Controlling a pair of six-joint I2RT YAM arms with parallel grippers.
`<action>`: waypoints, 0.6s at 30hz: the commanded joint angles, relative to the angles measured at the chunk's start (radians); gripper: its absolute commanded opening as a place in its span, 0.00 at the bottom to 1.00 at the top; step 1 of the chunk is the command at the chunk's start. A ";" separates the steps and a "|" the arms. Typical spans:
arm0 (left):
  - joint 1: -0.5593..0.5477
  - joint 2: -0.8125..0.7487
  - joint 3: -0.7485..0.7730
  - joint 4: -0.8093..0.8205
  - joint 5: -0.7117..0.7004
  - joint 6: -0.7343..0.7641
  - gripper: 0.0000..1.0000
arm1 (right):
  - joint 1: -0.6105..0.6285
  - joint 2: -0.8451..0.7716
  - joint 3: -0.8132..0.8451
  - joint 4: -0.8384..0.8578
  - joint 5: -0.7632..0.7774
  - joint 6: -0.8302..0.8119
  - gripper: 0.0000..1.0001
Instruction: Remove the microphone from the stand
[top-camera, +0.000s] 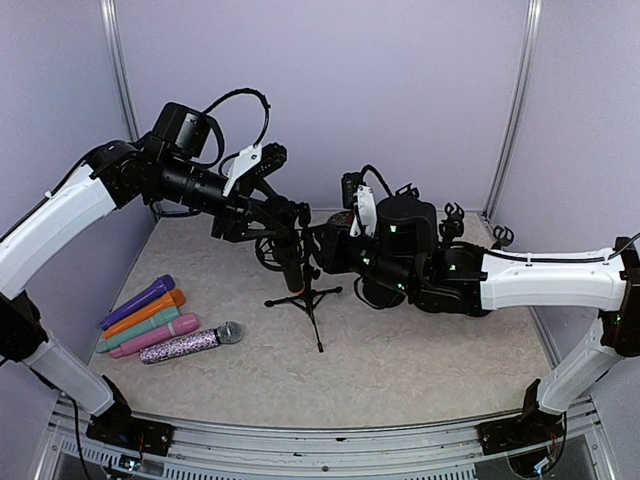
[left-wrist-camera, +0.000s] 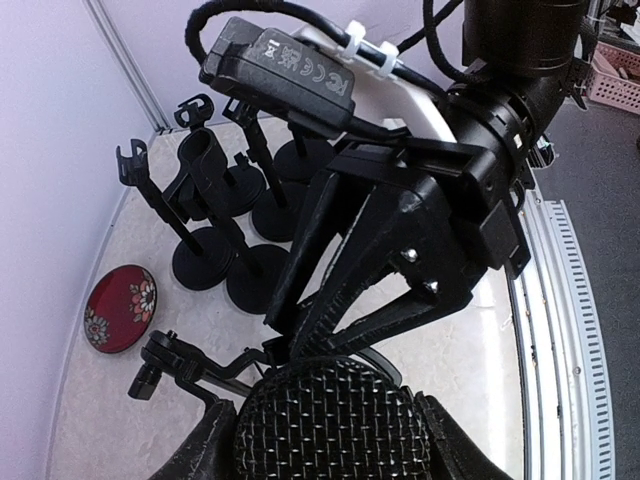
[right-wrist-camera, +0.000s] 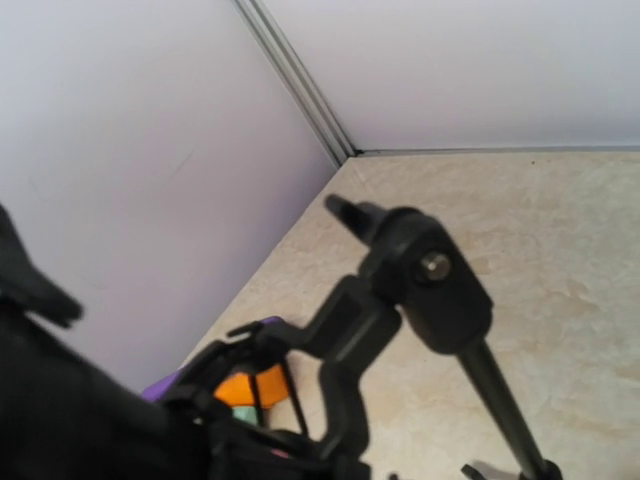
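The black microphone (top-camera: 293, 272) stands in the clip of a small black tripod stand (top-camera: 308, 300) at the middle of the table. My left gripper (top-camera: 290, 245) reaches in from the left and is shut on the microphone's mesh head (left-wrist-camera: 335, 425), with one finger (left-wrist-camera: 205, 455) on each side. My right gripper (top-camera: 318, 250) comes from the right. In the left wrist view its two toothed fingers narrow onto the stand's clip arm (left-wrist-camera: 285, 340). The right wrist view shows the stand's black swivel joint (right-wrist-camera: 430, 280) and pole close up, with a blurred gripper finger at the left edge.
Several coloured microphones lie at the left: purple (top-camera: 138, 302), orange (top-camera: 145, 313), pink (top-camera: 155, 335) and a glittery one (top-camera: 190, 342). Several empty black stands (left-wrist-camera: 215, 230) cluster at the back right corner beside a red plate (left-wrist-camera: 120, 307). Lilac walls enclose the table.
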 joint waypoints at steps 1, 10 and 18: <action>-0.008 -0.020 0.052 -0.017 0.026 0.004 0.09 | -0.013 0.006 -0.007 -0.073 0.036 -0.024 0.27; -0.009 -0.071 0.151 -0.014 -0.015 -0.014 0.09 | -0.013 0.015 0.018 -0.124 0.073 -0.082 0.24; -0.011 -0.156 0.173 -0.008 -0.083 0.007 0.11 | -0.013 0.036 0.054 -0.182 0.095 -0.125 0.20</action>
